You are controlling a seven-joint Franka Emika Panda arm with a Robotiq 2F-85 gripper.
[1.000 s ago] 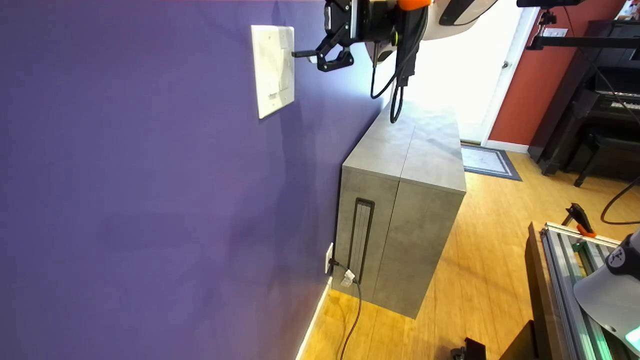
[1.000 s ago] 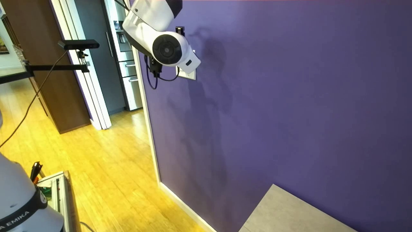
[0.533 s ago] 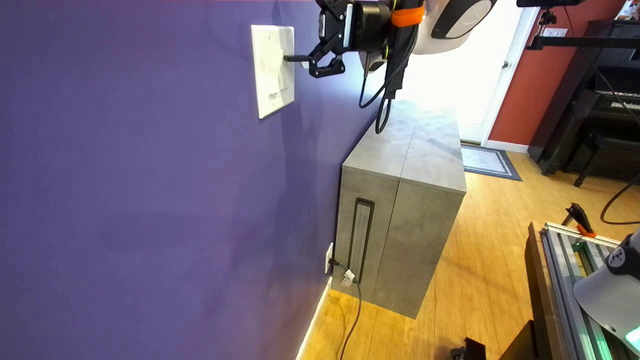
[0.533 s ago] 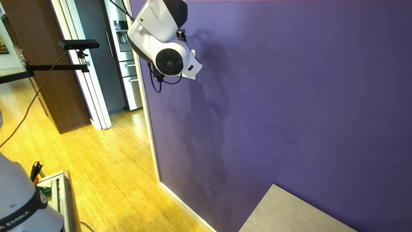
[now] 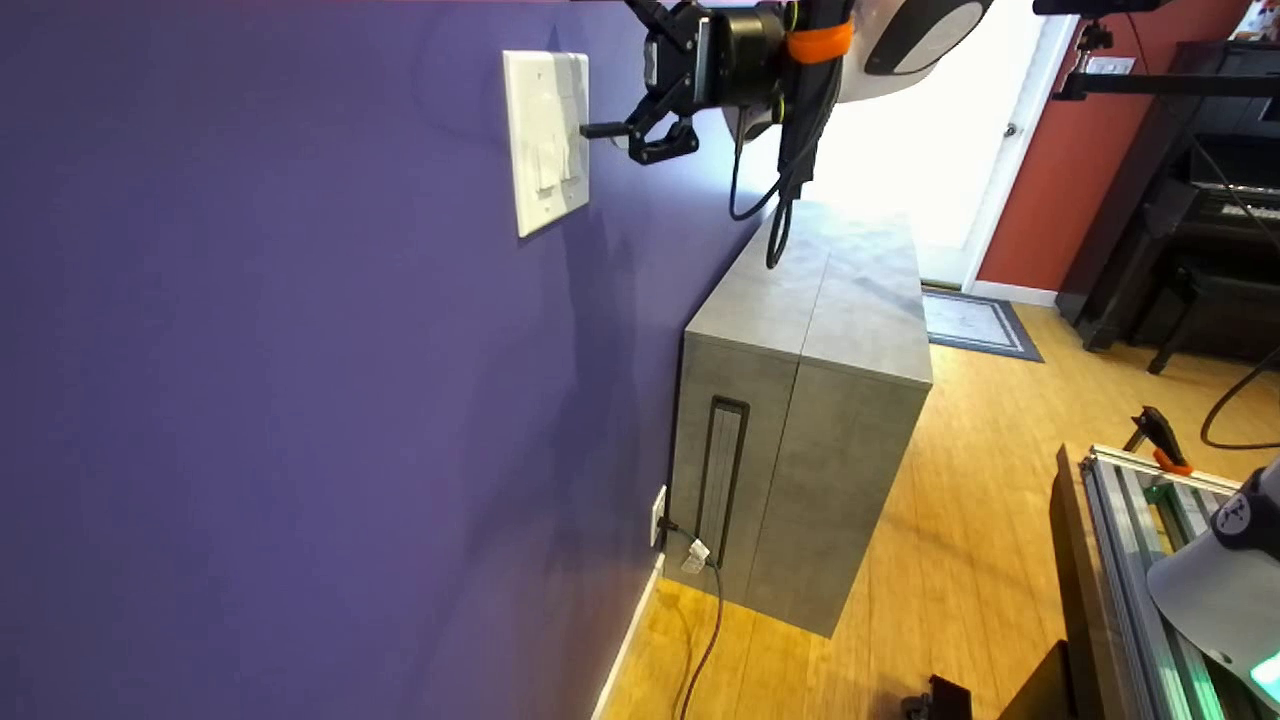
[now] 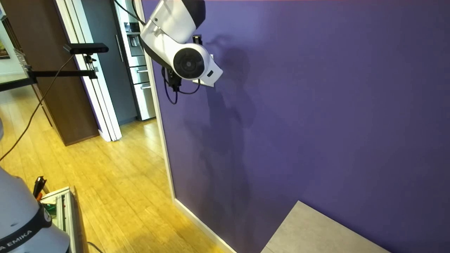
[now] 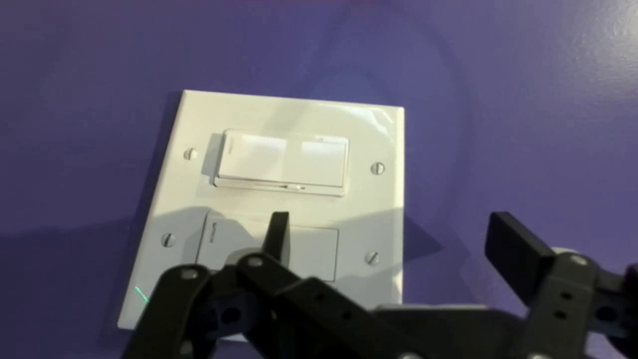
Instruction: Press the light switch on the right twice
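Observation:
A white rectangular wall plate (image 5: pixel 530 130) is on the purple wall. It holds a pair of pale switches. The right-hand light switch (image 5: pixel 570 150) is the lower one in the wrist view (image 7: pixel 314 252), partly covered by a finger and in shadow. Its twin (image 7: pixel 284 159), with a small slider, is above it there. My gripper (image 7: pixel 390 242) is open and empty, fingers wide apart. One fingertip is in front of the right switch; I cannot tell whether it touches. The other is beyond the plate's edge. The arm hides most of the plate (image 6: pixel 205 83) in an exterior view.
A grey cabinet (image 5: pixel 810 290) stands against the wall below the arm. An outlet (image 5: pixel 657 515) with a plugged cord is low on the wall. A camera on a bar (image 6: pixel 86 48) stands near a doorway. Cables hang under the wrist.
My gripper first moved in to the plate and lower; in the last half second it has drawn back slightly and moved further down. The floor looks a little duller.

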